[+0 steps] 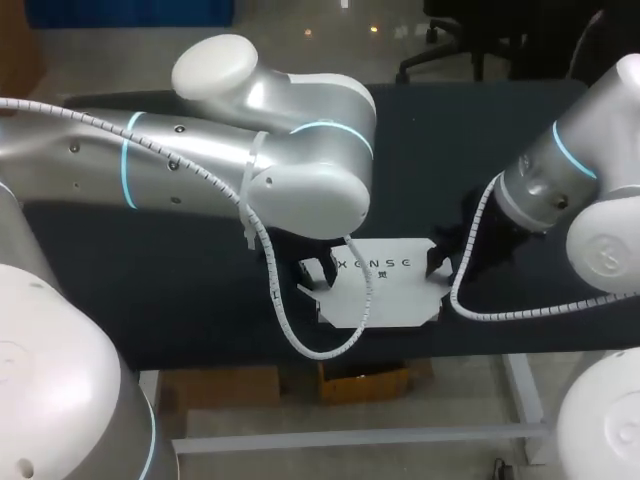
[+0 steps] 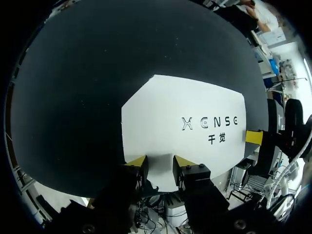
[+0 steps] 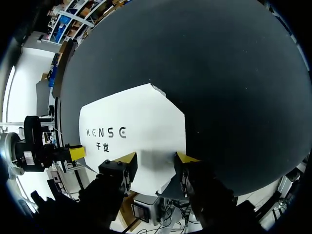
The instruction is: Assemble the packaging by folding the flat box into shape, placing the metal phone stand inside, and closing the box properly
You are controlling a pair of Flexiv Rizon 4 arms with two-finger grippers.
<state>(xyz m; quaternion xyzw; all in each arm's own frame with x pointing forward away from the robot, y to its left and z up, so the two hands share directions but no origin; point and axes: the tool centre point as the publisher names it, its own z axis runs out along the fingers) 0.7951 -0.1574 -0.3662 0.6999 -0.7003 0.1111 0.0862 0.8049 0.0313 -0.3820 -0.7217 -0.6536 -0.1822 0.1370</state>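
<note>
flat white box (image 1: 385,290) lies unfolded, print side up, on black table (image 1: 180,290) near its 6 o'clock edge. l gripper (image 2: 160,165) at box's 9 o'clock end, r gripper (image 3: 156,160) at its 3 o'clock end. l part shut on a box flap; r released: fingers apart w/ a box flap betw them. head view: l arm (image 1: 250,160) hides its own gripper. each wrist view shows box (image 2: 185,122) (image 3: 131,131) w/ the other arm's yellow tip at the far end.
</note>
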